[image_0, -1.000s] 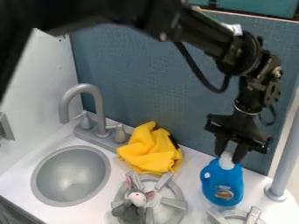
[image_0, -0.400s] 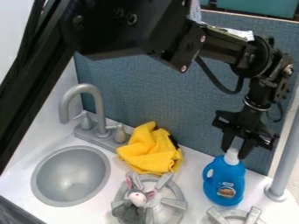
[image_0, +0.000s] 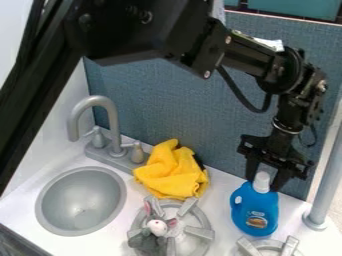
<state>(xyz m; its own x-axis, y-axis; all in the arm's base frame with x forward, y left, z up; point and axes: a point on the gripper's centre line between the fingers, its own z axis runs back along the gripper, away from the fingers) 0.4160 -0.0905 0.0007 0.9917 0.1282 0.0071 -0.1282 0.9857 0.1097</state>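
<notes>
My gripper (image_0: 266, 177) hangs at the right, in front of the blue-grey back wall, pointing down. Its fingers are apart, one on each side of the white cap (image_0: 261, 181) of a blue bottle (image_0: 255, 211). The bottle stands upright on the white counter, its handle on the left side. Left of it, a yellow cloth (image_0: 171, 171) lies crumpled against the wall. A grey and white plush toy (image_0: 155, 231) with pink inside its ears rests on the grey burner (image_0: 194, 220) at the bottom centre.
A round grey sink (image_0: 81, 201) is at the lower left, with a curved faucet (image_0: 112, 117) behind it. Part of a second burner (image_0: 289, 246) shows at the bottom right, near a grey upright pole (image_0: 325, 187). The arm crosses the upper part of the view.
The arm first shifted right, then slightly back left, and the fingers are now wider apart than a moment ago. The bottle has shifted and turned a little. Cloth and plush toy are unmoved.
</notes>
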